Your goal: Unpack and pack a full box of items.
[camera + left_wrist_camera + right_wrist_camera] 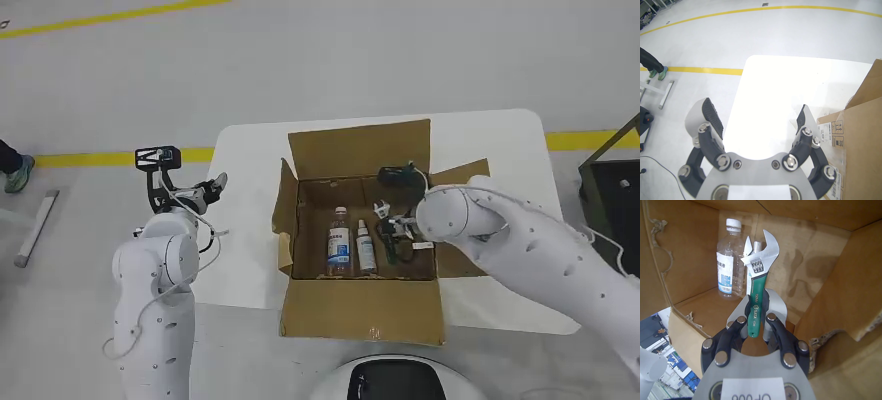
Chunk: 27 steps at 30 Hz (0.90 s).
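Observation:
An open cardboard box point(360, 310) stands on the white table point(250, 200). Inside it my right gripper point(757, 298) is shut on the green handle of an adjustable wrench point(758, 279), whose steel head points toward the box's far wall. From above, the right gripper point(392, 232) and wrench point(386, 240) hang over the box's right half. A clear water bottle point(339, 242) and a smaller white bottle point(365, 248) lie side by side on the box floor; the clear bottle point(728, 262) shows behind the wrench. My left gripper point(755, 115) is open and holds nothing, over the table's left edge.
The box point(857, 132) with its raised flaps stands to the right of the left gripper point(210, 188). My dark right wrist camera is above the box's far right corner. A metal frame point(664, 92) stands on the floor to the left, beyond the table.

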Available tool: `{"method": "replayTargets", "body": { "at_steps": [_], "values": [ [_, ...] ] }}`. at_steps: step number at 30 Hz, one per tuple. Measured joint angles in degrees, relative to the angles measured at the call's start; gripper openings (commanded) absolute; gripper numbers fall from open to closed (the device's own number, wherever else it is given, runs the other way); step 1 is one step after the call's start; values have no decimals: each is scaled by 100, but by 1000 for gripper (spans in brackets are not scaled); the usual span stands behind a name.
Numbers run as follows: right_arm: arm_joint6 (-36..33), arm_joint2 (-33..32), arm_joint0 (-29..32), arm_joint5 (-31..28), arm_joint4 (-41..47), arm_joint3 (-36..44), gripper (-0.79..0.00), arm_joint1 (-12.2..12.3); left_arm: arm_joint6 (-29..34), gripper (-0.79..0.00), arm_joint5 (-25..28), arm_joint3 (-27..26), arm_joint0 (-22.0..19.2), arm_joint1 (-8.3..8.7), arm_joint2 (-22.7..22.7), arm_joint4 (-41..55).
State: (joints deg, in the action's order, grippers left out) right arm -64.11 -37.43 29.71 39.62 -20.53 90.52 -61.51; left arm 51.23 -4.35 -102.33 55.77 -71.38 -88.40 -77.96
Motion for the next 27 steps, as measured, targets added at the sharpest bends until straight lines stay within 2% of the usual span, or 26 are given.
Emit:
{"method": "replayTargets", "body": {
  "at_steps": [15,27],
  "values": [
    [-33,938,-472,22,-141,-810,-785,-371,0,0,0,0,0,0,0,0],
    [-69,1315,-686,-32,18,-1397,-785,-740,0,0,0,0,0,0,0,0]
  ]
}}
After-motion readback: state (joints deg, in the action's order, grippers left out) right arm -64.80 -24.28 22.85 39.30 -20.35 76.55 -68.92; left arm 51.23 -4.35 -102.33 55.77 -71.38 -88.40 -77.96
